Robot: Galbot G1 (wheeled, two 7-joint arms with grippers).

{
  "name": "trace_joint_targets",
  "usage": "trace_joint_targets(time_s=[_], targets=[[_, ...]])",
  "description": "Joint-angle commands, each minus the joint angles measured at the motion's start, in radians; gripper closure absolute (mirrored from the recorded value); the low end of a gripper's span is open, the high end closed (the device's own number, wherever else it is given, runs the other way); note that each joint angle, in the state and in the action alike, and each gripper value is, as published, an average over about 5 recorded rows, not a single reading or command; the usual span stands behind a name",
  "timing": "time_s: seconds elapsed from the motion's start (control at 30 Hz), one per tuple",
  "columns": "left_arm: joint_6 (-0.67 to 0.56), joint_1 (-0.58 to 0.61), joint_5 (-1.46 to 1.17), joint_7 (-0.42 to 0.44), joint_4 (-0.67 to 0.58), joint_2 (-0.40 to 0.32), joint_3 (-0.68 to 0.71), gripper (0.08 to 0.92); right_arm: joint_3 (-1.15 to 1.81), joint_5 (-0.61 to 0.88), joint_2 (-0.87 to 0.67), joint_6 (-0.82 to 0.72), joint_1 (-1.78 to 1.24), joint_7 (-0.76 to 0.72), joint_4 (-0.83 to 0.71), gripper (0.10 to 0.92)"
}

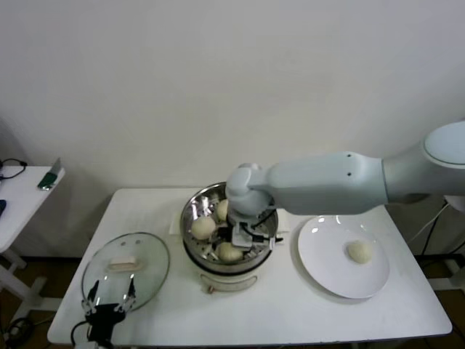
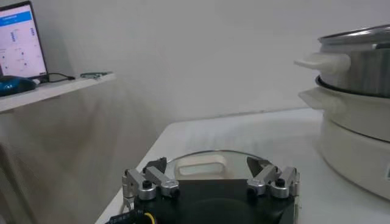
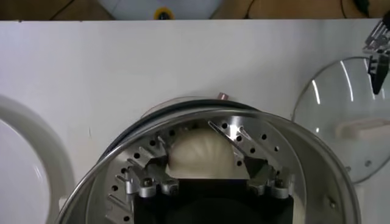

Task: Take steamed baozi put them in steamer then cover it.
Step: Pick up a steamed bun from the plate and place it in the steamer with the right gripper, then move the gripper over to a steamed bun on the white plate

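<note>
lab-type test room, not a home kitchen: bare white wall [image 1: 218, 80], plain white table [image 1: 276, 309] holding only a steamer [image 1: 229, 251], lid [image 1: 125, 269] and plate [image 1: 341, 254]; beyond the left gripper [image 2: 211, 182], a side desk [image 2: 49, 91] with a lit screen [image 2: 21, 39].

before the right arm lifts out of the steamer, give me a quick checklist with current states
1. Right gripper inside the steamer: ok.
2. Its fingers straddle a baozi on the perforated floor; open, not gripping it.
3. Baozi in steamer: three visible in head view; one baozi on the plate is left, so loading is not ok yet.
4. Plate beside the steamer, within right-side access: ok.
5. Cover flat on the table, left gripper open at its near edge: ok.
</note>
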Motion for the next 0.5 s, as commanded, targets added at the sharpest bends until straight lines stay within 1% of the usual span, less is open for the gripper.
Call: trace_joint_targets(time_s=[0.03, 0.17, 0.27, 0.4, 0.5], targets=[[0.000, -0.001, -0.001, 0.000, 0.001, 0.000, -0.001, 0.177, 0.009, 0.219, -0.097, 0.028, 0.141, -0.103, -0.017, 0.203], [-0.001, 0.000, 0.002, 0.000, 0.000, 0.000, 0.001, 0.177, -0.027, 0.371, -0.161, 0.074, 0.272, -0.188, -0.076, 0.202], [-0.001, 0.000, 0.004, 0.000, 0.000, 0.001, 0.002, 0.177, -0.076, 0.467, -0.221, 0.065, 0.356, -0.238, -0.137, 0.203], [-0.001, -0.002, 0.005, 0.000, 0.000, 0.003, 0.004, 0.177, -0.211, 0.526, -0.342, -0.027, 0.435, -0.264, -0.202, 0.203], [-0.001, -0.003, 0.002, 0.000, 0.001, 0.005, 0.005, 0.177, -0.322, 0.514, -0.448, -0.080, 0.450, -0.245, -0.223, 0.203]])
